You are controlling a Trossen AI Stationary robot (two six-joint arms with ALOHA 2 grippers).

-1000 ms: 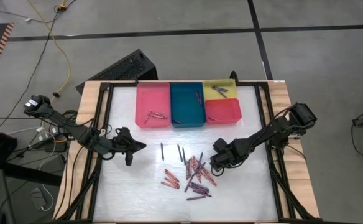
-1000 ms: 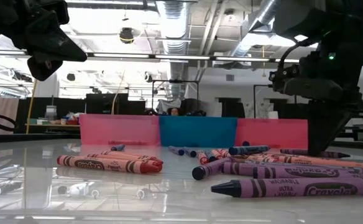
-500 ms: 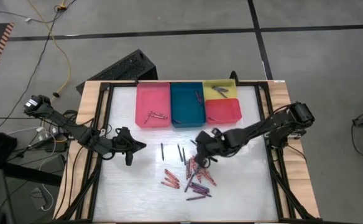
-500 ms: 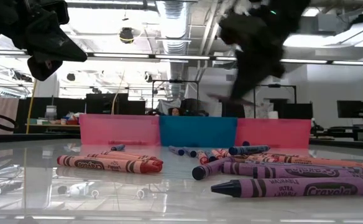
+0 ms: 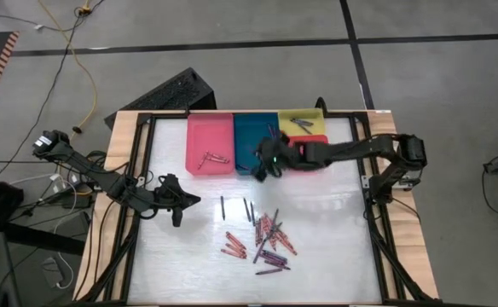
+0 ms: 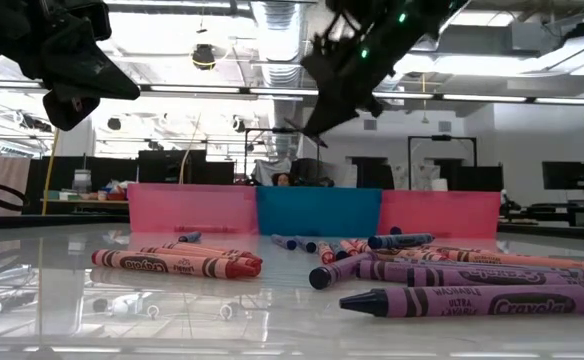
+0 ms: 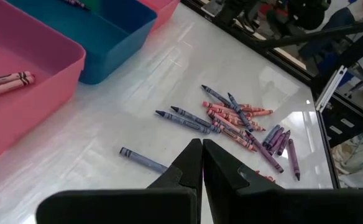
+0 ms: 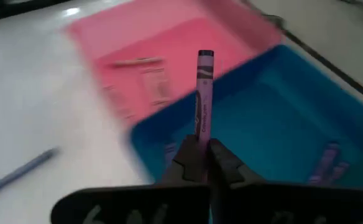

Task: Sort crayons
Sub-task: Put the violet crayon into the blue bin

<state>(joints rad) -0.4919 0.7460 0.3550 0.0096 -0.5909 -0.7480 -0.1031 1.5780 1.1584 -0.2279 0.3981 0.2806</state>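
Right claw (image 5: 264, 164) is gripping a purple crayon (image 8: 202, 99) at frame centre, its long axis pointing forward over the teal tray (image 5: 257, 145); left claw (image 5: 177, 205), pinched empty, is waiting lower left.

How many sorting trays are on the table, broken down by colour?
Pink tray: 1
Teal tray: 1
Yellow tray: 1
Red tray: 1
Total: 4 trays

High view overhead; low view table-level, close; both share crayons (image 5: 264, 239) (image 6: 177, 263), probably same cluster.
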